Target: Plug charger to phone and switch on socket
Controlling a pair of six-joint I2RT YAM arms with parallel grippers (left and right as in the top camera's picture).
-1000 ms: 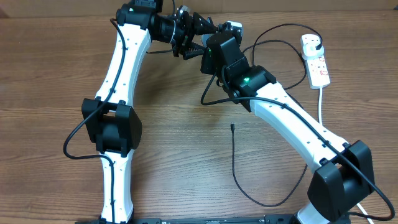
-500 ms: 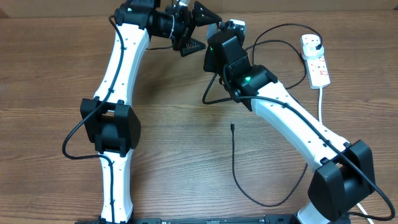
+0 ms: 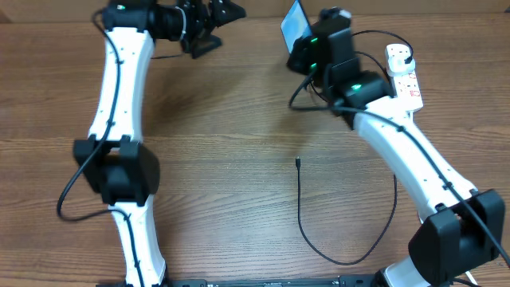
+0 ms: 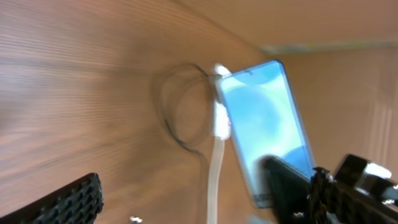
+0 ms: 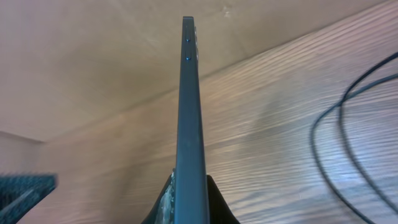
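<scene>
Overhead: the right tool (image 3: 307,46) pinches the phone (image 3: 295,21) upright, clear of the surface (image 3: 223,159). The socket (image 3: 405,73) sits just to its right, and the charger (image 3: 296,163) tip lies well apart on open wood. The left tool (image 3: 205,24), far to its left, is spread and empty.

Left wrist: the screen faces this tool.

Right wrist: the phone shows edge-on. Hold it steady, port exposed, and mind the charger's loops at right.

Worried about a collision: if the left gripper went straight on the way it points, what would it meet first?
Probably the phone, held on edge by the right gripper: the left gripper, open, points at its screen. Height match is unclear.
</scene>
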